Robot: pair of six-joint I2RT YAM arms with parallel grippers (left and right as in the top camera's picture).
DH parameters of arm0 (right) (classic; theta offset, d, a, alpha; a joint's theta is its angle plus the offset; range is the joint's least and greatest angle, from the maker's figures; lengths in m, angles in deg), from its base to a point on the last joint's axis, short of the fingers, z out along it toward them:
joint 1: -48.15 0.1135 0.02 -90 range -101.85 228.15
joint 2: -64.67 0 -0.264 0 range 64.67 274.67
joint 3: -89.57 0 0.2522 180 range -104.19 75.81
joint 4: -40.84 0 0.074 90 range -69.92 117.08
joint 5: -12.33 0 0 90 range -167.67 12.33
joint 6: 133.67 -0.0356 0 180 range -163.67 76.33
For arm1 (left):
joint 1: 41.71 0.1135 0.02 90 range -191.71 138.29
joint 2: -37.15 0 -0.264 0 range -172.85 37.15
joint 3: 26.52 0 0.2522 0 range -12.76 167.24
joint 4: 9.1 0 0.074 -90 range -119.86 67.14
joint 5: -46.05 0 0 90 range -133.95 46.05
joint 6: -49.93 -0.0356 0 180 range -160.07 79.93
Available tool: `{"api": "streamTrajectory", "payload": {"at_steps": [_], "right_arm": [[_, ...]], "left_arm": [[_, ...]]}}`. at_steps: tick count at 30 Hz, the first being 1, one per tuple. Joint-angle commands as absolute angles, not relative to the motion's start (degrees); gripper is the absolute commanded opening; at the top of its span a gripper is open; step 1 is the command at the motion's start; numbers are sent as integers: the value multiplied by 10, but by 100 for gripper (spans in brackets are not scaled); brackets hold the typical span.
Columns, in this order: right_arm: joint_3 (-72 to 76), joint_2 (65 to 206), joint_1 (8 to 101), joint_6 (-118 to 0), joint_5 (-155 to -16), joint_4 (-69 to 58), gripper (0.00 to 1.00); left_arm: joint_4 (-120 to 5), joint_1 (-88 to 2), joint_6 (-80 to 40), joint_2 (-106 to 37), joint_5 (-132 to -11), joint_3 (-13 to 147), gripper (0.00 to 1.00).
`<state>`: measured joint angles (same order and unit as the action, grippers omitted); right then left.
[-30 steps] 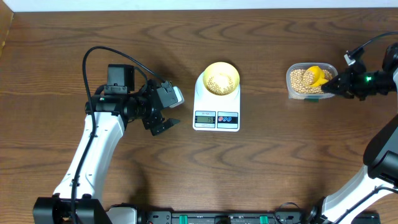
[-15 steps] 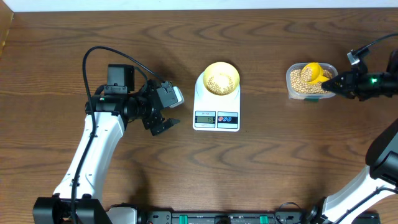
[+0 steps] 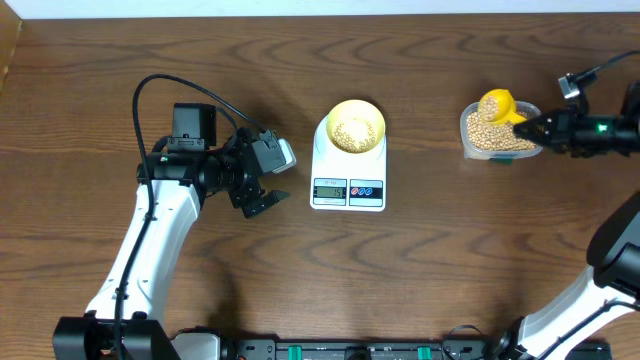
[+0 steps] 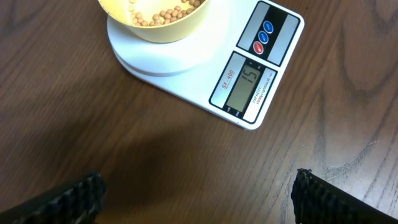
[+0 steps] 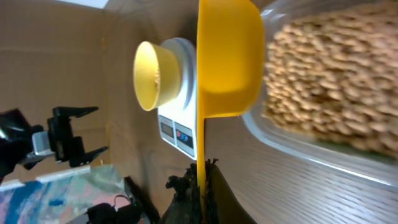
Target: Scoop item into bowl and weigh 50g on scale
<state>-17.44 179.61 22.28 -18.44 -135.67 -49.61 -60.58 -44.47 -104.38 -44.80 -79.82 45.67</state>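
Observation:
The pale-yellow bowl [image 3: 356, 126] holds a layer of beans [image 3: 354, 129] and sits on the white scale [image 3: 348, 192] at the table's centre; both show in the left wrist view too, bowl [image 4: 155, 28] on scale [image 4: 186, 68], display lit. My right gripper [image 3: 533, 129] is shut on the handle of a bright yellow scoop [image 3: 496, 106], whose cup is full of beans and lifted over the clear tub [image 3: 470, 143]. From the right wrist, the scoop [image 5: 227, 56] hangs beside the tub's beans [image 5: 329, 87], with the gripper [image 5: 203, 180] clamped on its thin handle. My left gripper [image 3: 262, 201] stands open left of the scale, holding nothing.
Dark wood table [image 3: 450, 260] all round. A cable loops over the left arm [image 3: 150, 250]. The clear tub sits near the right edge, the right arm [image 3: 610, 260] reaching it from the lower right.
The right gripper has lifted the scoop out of the tub's beans, loaded, and swung its cup up and left. The left arm, bowl and scale have not moved.

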Motion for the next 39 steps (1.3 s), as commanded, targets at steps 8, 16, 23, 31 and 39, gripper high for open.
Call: {"api": "streamTrajectory", "payload": {"at_steps": [8,16,23,31,39], "right_arm": [[-172,1801,307,-176,-1443,-496,1],[-176,1801,387,-214,-1438,-476,1],[-214,1801,458,-279,-1368,-451,1],[-300,1801,540,-340,-1219,-451,1],[-346,1801,642,-351,-1020,-436,1]], "left_arm": [[-608,-443,-1039,-441,-807,458,98],[-608,-443,-1039,-441,-807,458,98],[-608,-443,-1039,-441,-807,458,98],[-608,-443,-1039,-441,-807,458,98],[-608,-443,-1039,-441,-807,458,98]]}}
